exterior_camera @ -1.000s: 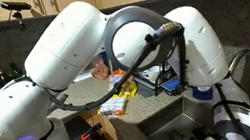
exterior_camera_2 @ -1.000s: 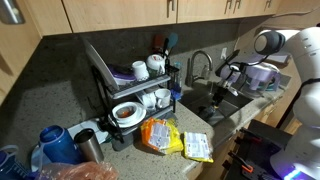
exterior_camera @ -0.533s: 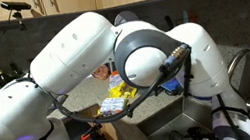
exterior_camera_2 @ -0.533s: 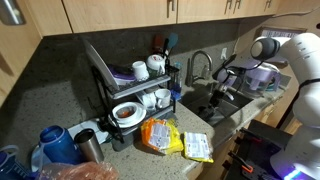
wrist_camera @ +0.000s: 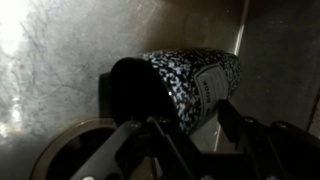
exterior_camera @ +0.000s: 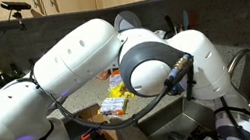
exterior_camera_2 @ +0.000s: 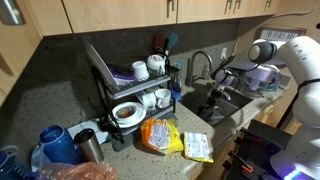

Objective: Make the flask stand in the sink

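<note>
On the sink (wrist_camera: 60, 45) floor, as shown in the wrist view:

- Item 1, flask (wrist_camera: 195, 80). Black-and-white speckled body with a pale label panel. It is lying on its side, not upright. The dark open mouth is turned toward the drain (wrist_camera: 70, 150) and the base is turned away from it. The body rests on bare metal just beside the drain ring. The flask cannot be made out in either exterior view.
- Item 2, gripper (wrist_camera: 190, 118). It is lowered into the sink basin directly over the flask. The two dark fingers (wrist_camera: 150, 135) are spread apart, with nothing clamped between them, and the lower flank of the flask is seen in the gap. Whether either pad touches the flask cannot be told. In an exterior view the gripper (exterior_camera_2: 215, 95) is seen dipped below the sink (exterior_camera_2: 235, 108) rim, under the faucet (exterior_camera_2: 198, 62).
- Item 3, arm (exterior_camera: 83, 61). White links are bent over the sink. One exterior view is largely filled by them; in an exterior view the arm (exterior_camera_2: 285, 50) reaches in from the right side of the sink.

Beside the sink, on the light counter:

- Item 4, dish rack (exterior_camera_2: 130, 80). Black wire, loaded with white cups and a bowl, set next to the faucet.
- Item 5, snack packets (exterior_camera_2: 160, 135). Yellow and orange, laid flat near the sink's edge, in front of the rack.
- Item 6, blue jug (exterior_camera_2: 58, 145) and metal cup (exterior_camera_2: 88, 146). Well apart from the sink, past the rack.
</note>
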Controlling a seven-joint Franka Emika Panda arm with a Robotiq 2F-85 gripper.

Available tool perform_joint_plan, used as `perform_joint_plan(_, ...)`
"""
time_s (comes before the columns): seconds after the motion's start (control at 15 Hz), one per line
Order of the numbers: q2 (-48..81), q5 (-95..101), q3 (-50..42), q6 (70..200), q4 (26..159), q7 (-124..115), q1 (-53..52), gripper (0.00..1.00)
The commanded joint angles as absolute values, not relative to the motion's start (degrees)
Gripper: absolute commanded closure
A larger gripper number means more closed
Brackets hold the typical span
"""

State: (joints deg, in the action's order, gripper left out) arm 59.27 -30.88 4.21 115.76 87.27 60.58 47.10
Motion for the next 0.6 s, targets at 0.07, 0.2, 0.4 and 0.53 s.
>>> perform_joint_plan(0.07,58.6,-30.8,4.5,112.9,85.8,61.2,47.8,0.86)
perform_joint_plan(0.2,56.4,-30.8,4.1,112.9,87.2,61.1,47.5,0.96)
perform_joint_plan(0.4,52.4,-30.2,3.5,115.7,89.8,60.7,46.5,0.94)
perform_joint_plan(0.53,50.5,-29.8,3.5,117.7,91.1,61.0,45.9,0.97)
